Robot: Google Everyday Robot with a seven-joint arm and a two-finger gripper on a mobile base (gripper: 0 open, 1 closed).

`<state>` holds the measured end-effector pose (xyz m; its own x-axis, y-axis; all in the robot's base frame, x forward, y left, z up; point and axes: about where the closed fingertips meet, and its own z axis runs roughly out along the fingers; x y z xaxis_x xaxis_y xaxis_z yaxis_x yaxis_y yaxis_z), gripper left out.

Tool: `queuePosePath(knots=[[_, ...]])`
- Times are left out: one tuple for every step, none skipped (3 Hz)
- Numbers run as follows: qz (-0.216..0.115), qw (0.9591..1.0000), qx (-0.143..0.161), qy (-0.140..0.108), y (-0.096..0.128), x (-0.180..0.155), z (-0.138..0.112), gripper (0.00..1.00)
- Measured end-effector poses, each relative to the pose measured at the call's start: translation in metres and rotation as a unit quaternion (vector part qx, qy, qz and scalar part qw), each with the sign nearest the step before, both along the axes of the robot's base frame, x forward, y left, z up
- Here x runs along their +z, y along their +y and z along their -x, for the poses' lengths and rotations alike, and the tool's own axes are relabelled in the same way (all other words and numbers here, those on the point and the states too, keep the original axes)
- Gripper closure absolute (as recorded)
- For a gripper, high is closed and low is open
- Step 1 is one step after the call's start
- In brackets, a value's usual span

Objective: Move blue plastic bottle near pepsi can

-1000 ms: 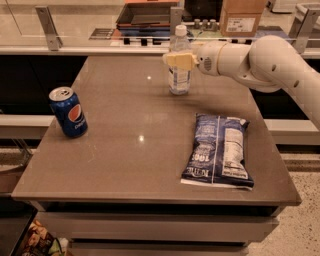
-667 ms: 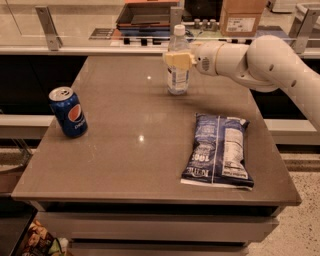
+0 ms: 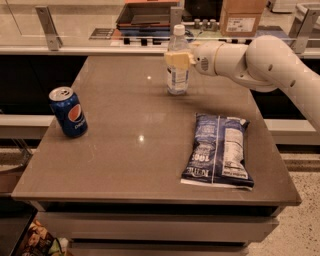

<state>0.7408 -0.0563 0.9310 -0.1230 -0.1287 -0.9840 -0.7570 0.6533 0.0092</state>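
Observation:
The blue plastic bottle point(image 3: 177, 80), clear with a white cap and a white-and-blue label, stands upright at the far middle of the brown table point(image 3: 135, 150). My gripper point(image 3: 178, 60) reaches in from the right on the white arm, and its yellowish fingers point(image 3: 175, 61) are closed around the bottle's upper half. The bottle's base rests on the table. The pepsi can point(image 3: 68, 111) stands upright near the table's left edge, far from the bottle and nearer the front.
A flat dark-blue chip bag point(image 3: 217, 150) lies at the right front of the table. Behind the table runs a counter with a cardboard box point(image 3: 242, 16) and a dark tray point(image 3: 145, 15). The white arm point(image 3: 260, 60) spans the table's far right.
Almost nothing has moved. The gripper stays at the bottle, and the bottle stands in the same spot.

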Motion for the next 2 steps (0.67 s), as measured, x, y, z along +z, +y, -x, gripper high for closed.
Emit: queuePosePath(knots=[[0.005,0.9998,0.02,0.005,0.005,0.005,0.004,1.0],[0.021,0.9986,0.047,0.01,0.016,0.024,0.023,1.0]])
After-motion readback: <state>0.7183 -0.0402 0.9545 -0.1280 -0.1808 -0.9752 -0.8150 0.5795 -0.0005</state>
